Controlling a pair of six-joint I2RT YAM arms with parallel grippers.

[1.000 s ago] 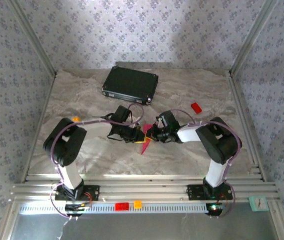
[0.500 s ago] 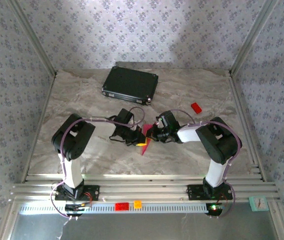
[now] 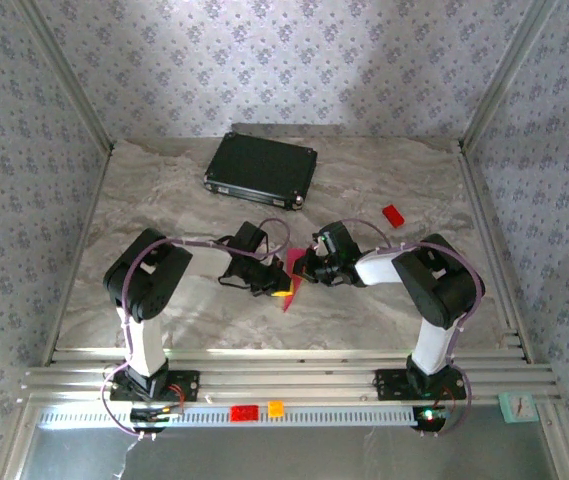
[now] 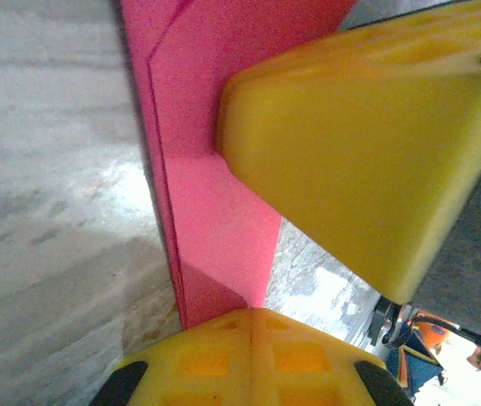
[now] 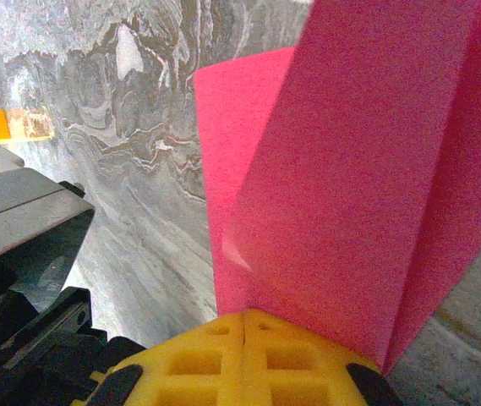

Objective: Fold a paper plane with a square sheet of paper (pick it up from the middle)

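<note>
two robot arms meet near the middle of a marble-patterned table (image 3: 164,200), both pinching the same magenta-pink square sheet of paper (image 3: 290,283). the sheet is no longer flat or square. from above it looks like a narrow folded strip standing on edge between the grippers, tapering to a point aimed at the near edge.

the left gripper (image 3: 276,286) has its yellow fingers (image 4: 350,152) pressed together on the paper (image 4: 198,169), where a straight crease and stacked layers run along one side. the right gripper (image 3: 304,268) is likewise clamped on the paper (image 5: 333,169), which fans up from its yellow finger (image 5: 244,355) in overlapping folded panels.

judging by the layers, several folds are done and the shape is heading toward a dart. whether the wings are formed i cannot tell. sharpening the creases and setting the plane down seem to be left.

a black case (image 3: 261,167) lies at the back and a small red block (image 3: 393,214) to the right, both well apart from the paper.
</note>
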